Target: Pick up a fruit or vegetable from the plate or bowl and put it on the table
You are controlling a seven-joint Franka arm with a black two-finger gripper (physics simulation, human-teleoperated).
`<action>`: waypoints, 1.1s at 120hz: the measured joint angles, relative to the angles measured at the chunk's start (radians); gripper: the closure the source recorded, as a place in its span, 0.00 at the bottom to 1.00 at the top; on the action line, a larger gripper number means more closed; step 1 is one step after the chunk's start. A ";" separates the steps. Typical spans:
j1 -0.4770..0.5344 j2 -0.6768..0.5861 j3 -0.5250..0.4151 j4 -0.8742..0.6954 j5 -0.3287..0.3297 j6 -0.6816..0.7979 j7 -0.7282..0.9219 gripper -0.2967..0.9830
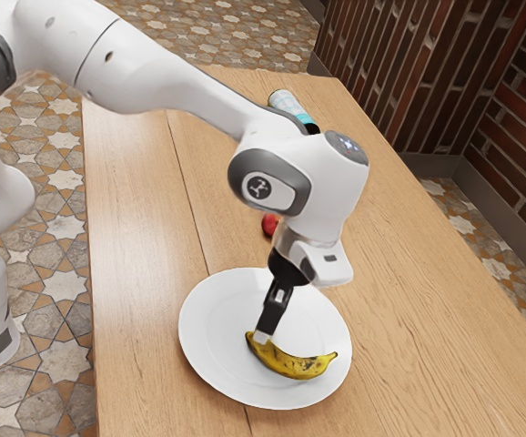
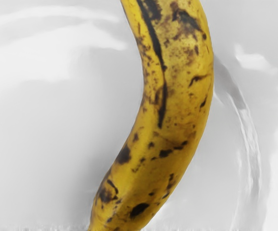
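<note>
Exterior view shows the wooden tabletop (image 1: 136, 273) carrying a white plate (image 1: 213, 332), on which lies a spotted banana (image 1: 297, 366), one tip near the rim, the claw (image 1: 263, 338) at its other end, released or clenched I cannot tell.

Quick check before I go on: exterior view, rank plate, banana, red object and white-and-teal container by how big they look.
Largest to smallest, by visible area:
1. Plate
2. Banana
3. White-and-teal container, partly hidden by the arm
4. Red object, partly hidden
</note>
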 joint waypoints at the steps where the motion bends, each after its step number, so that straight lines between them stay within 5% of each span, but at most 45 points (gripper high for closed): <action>1: 0.003 0.000 0.000 0.000 0.000 0.000 0.000 0.23; 97: 0.278 0.023 -0.050 0.056 0.011 0.011 0.030 0.23; 125: 1.170 0.017 -0.893 0.055 0.012 -0.012 0.042 0.23; 132: 1.510 0.016 -1.224 0.056 0.010 -0.021 0.045 0.23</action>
